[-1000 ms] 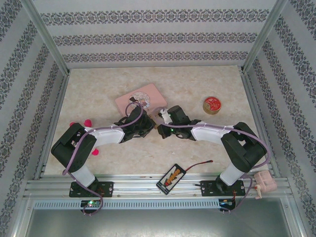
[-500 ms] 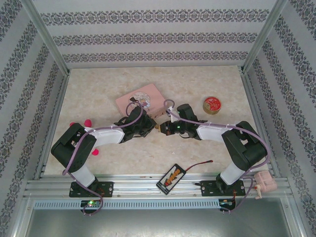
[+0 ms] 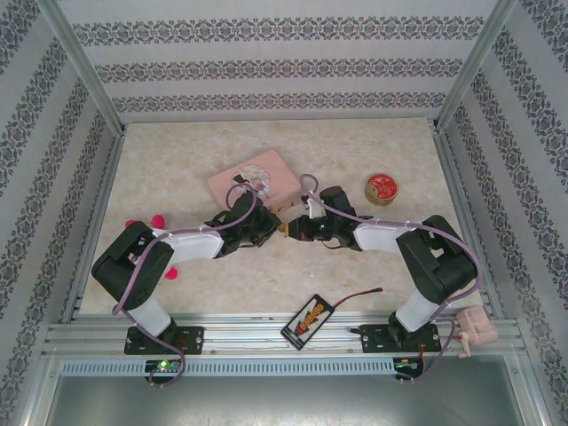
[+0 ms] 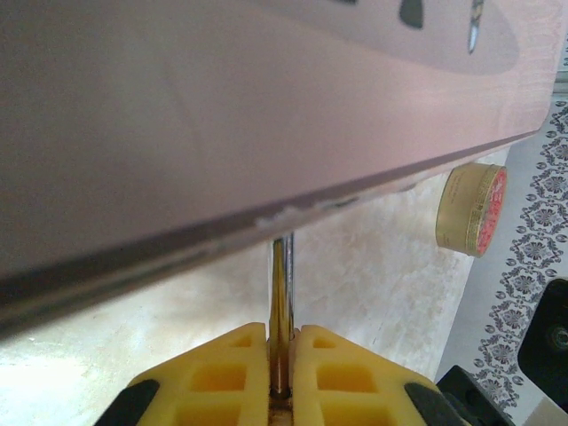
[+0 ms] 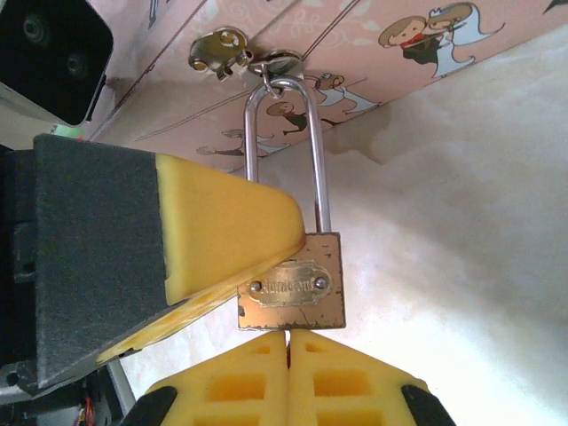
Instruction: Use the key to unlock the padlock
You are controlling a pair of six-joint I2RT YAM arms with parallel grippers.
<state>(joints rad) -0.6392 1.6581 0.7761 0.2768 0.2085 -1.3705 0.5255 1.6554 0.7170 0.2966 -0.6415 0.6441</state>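
Observation:
The brass padlock (image 5: 291, 284) hangs by its silvery shackle (image 5: 317, 169) from the hasp of the pink tin (image 5: 355, 53). My left gripper (image 4: 280, 335) is shut on the padlock (image 4: 281, 284), seen edge-on there, and one of its yellow pads (image 5: 222, 231) presses the body's left side. My right gripper (image 5: 287, 335) is shut, its tips against the padlock's underside. The key is almost wholly hidden between those pads, no more than a dark sliver. From above, both grippers meet at the padlock (image 3: 284, 229) just in front of the pink tin (image 3: 256, 180).
A round red-lidded tin (image 3: 382, 189) stands to the right, also visible from the left wrist (image 4: 472, 209). A black and yellow packet (image 3: 308, 319) with a red lead lies near the front rail. Small pink bits (image 3: 158, 220) lie at the left. Patterned walls enclose the table.
My right gripper has swung round but barely shifted from its place at the padlock. The left arm has held still with the padlock.

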